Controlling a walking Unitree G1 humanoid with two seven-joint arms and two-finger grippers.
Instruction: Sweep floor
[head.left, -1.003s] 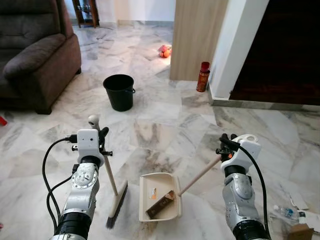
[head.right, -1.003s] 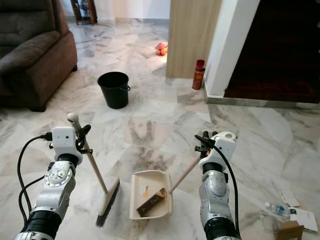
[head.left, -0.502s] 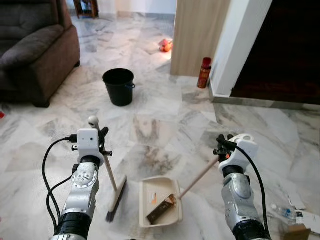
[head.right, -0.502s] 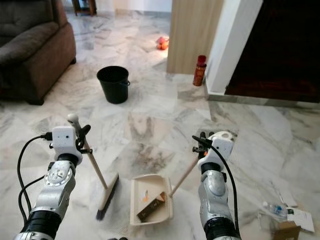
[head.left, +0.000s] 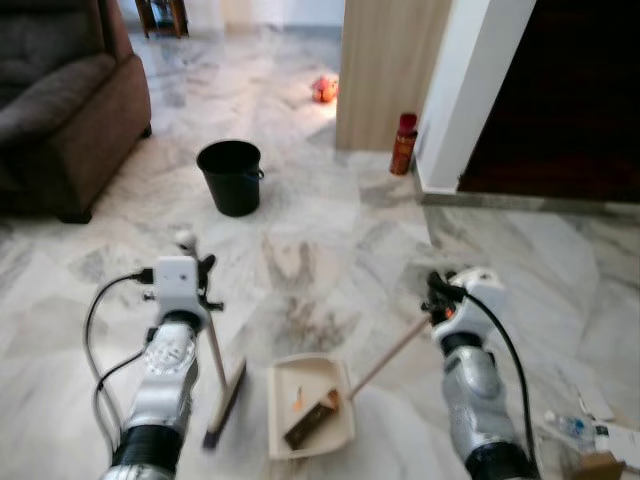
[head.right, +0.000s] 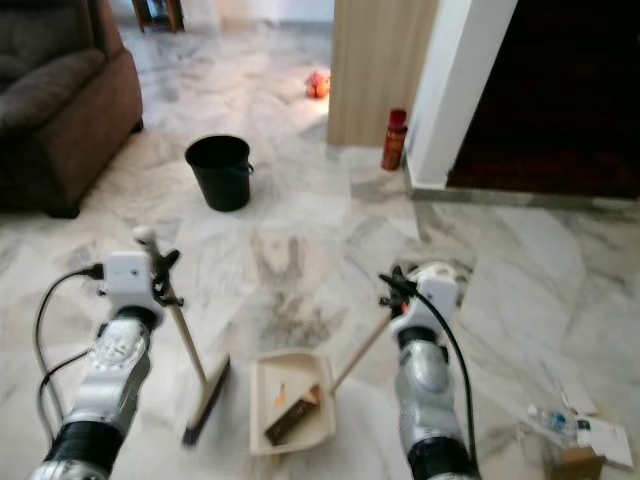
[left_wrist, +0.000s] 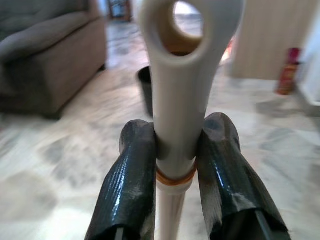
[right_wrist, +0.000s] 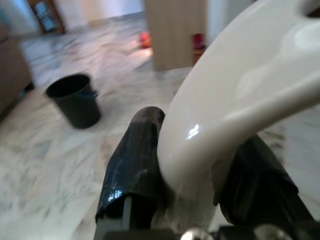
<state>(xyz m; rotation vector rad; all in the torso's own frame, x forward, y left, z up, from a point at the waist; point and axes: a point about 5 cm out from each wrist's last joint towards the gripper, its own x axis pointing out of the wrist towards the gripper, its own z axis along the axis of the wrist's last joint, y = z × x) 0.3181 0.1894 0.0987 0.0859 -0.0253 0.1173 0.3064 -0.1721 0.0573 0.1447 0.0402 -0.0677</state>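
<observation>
My left gripper (left_wrist: 174, 165) clamps the broom (head.left: 222, 375); right gripper (right_wrist: 200, 175) pinches the dustpan (head.left: 310, 405) handle, level so debris stays, bucket (head.left: 231, 177) at eleven o'clock.

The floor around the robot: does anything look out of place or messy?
Yes. Litter, including a clear plastic bottle and papers, lies on the marble floor at the robot's right. An orange toy-like object and a red can sit near the wooden panel.
</observation>
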